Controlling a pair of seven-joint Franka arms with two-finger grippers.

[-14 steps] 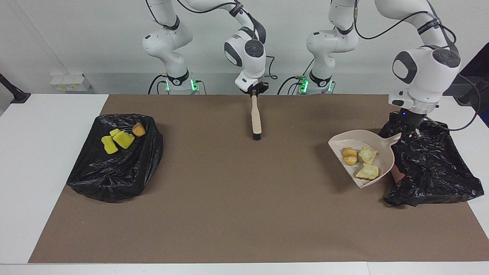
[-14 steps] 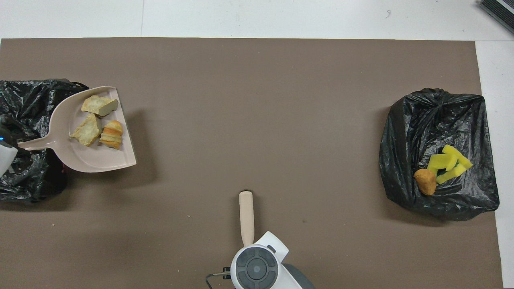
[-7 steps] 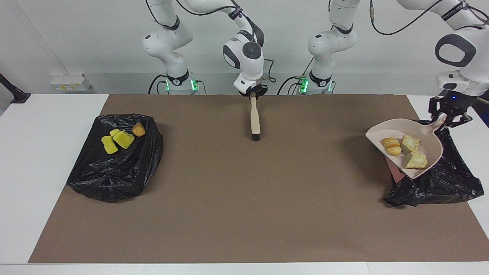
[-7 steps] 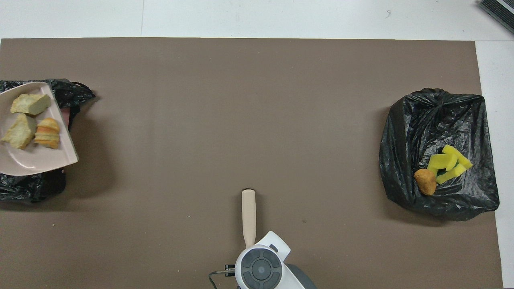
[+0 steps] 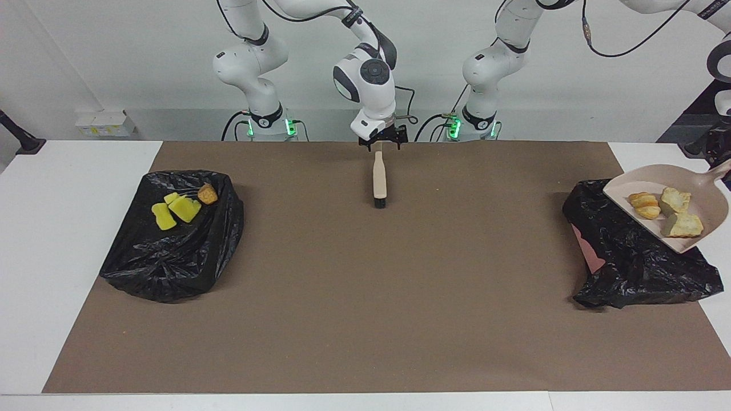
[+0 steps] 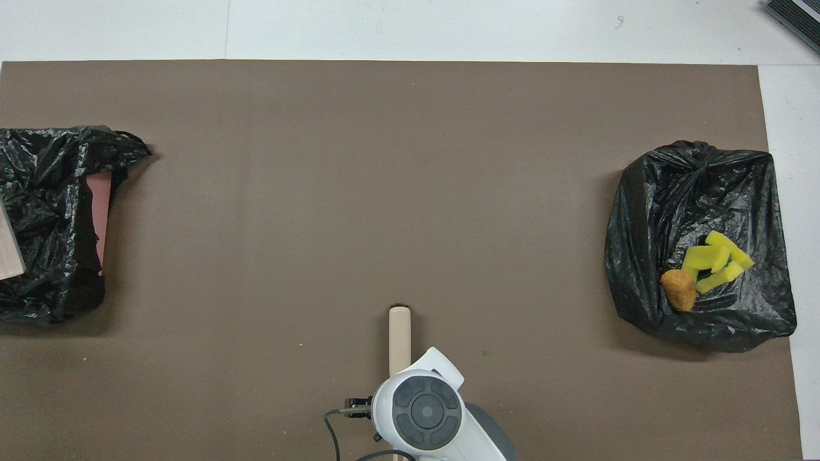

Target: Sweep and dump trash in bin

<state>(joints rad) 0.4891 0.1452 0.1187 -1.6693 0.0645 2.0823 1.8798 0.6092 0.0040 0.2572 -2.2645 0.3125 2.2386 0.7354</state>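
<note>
Beige dustpan (image 5: 674, 197) over bin (image 5: 634, 257) edge

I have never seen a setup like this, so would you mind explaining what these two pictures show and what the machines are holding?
These are two white robot arms at a table covered by a brown mat. One picture faces them from across the table; the other looks down from above their end. The left gripper holds a beige dustpan by its handle, raised over a black bag-lined bin; two pale crumbly pieces and a golden one lie in the pan. The right gripper is over the handle end of a brush lying on the mat. A second bagged bin holds yellow sponge pieces and an orange-brown lump.
</note>
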